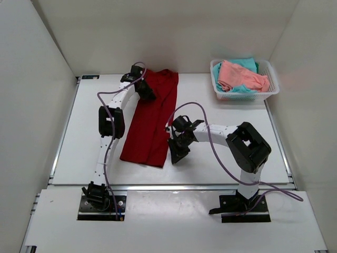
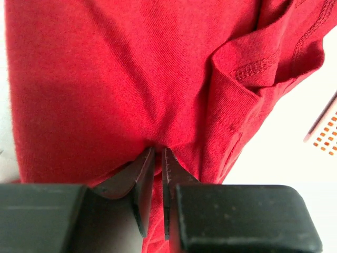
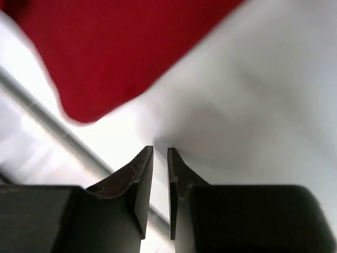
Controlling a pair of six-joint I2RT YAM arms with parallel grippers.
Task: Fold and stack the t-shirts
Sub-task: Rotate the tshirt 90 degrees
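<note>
White table (image 1: 210, 163), white walls. Nearest, the right gripper (image 1: 175, 156) hangs by the hem, jaws nearly closed, empty. The large dark red cloth t-shirt (image 1: 152, 121) lies in a long strip, half-folded, and the left gripper (image 1: 145, 92) pinches its far end. The salmon pink t-shirt (image 1: 239, 76) and teal t-shirt (image 1: 247, 63) wait in the white mesh plastic basket (image 1: 268, 92), nothing stacked.

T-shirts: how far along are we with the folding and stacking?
Done: the dark red t-shirt lies on the table, seemingly folded lengthwise into a long strip. In hand: the left gripper pinches its far end; the right gripper, slightly open and empty, hangs beside its near corner. Left: folding it shorter, then the salmon pink t-shirt and teal t-shirt, both crumpled in the basket. No stack yet.
</note>
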